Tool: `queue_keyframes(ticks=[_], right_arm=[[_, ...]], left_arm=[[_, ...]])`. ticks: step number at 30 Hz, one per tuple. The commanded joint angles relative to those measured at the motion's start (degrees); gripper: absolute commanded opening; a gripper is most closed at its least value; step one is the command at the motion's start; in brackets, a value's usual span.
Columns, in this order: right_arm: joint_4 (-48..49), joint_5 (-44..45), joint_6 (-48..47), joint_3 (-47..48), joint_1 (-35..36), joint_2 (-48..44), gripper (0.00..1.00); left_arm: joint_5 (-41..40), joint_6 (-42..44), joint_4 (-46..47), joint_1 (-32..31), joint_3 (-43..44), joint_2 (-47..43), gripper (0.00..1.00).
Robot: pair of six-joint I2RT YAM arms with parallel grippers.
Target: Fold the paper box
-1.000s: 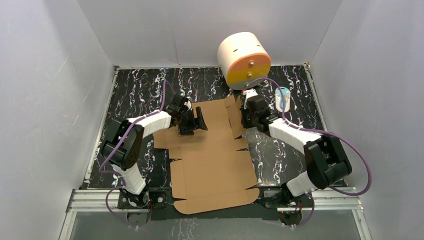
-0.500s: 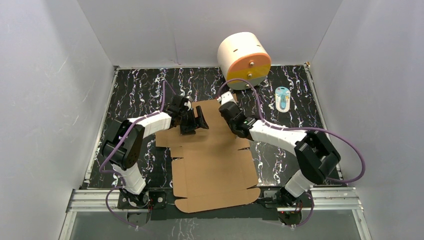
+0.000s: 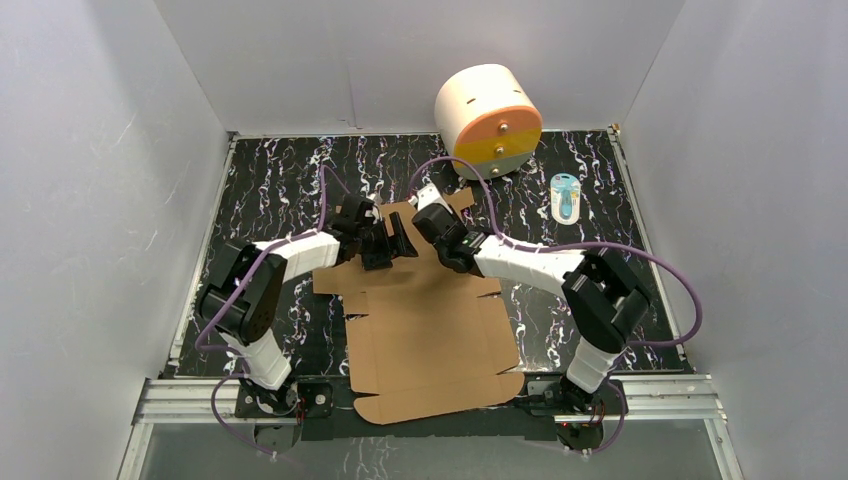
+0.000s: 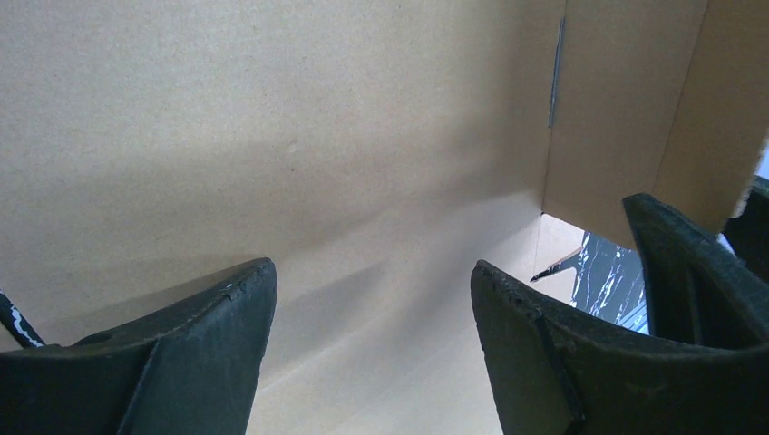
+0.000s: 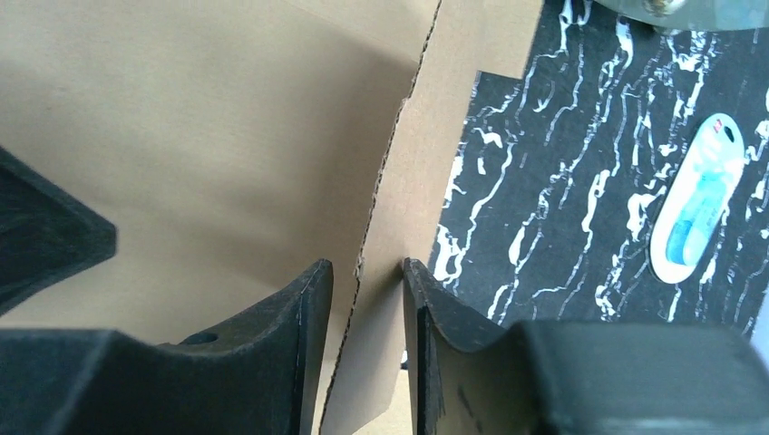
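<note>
While straddling the right side flap of the paper box (image 3: 430, 330) with parted right pincer (image 5: 365, 267), left pincer (image 4: 372, 272) open, beware spring-back from slack hold.

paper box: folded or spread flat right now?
Mostly spread: the paper box lies flat on the table, no walls formed. Only its right side flap, between the right gripper jaws, looks raised.
</note>
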Motion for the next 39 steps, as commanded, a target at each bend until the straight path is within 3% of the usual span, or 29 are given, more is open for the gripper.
queue_keyframes(ticks=[1,10,19,32,39], right_arm=[[2.60,-2.42,2.36,3.40,1.90,0.86,0.44],[3.89,-6.77,4.35,2.34,1.94,-0.78,0.46],[3.12,-8.42,5.94,-2.75,0.28,-12.64,0.54],[3.81,-25.65,17.39,-24.10,-12.02,-34.69,0.63],[9.56,-38.40,21.20,-33.81,-20.46,-37.34,0.64]], left_arm=[[-2.63,-0.16,0.71,-0.29,-2.38,-2.61,0.76],[-3.47,-0.88,2.29,-0.29,-3.64,-3.73,0.76],[-3.47,0.19,-0.94,-0.29,-2.02,-9.16,0.77],[-5.15,0.09,-6.69,-4.96,-4.18,-17.14,0.77],[-5.26,-0.10,-6.63,-7.15,-4.62,-14.83,0.77]])
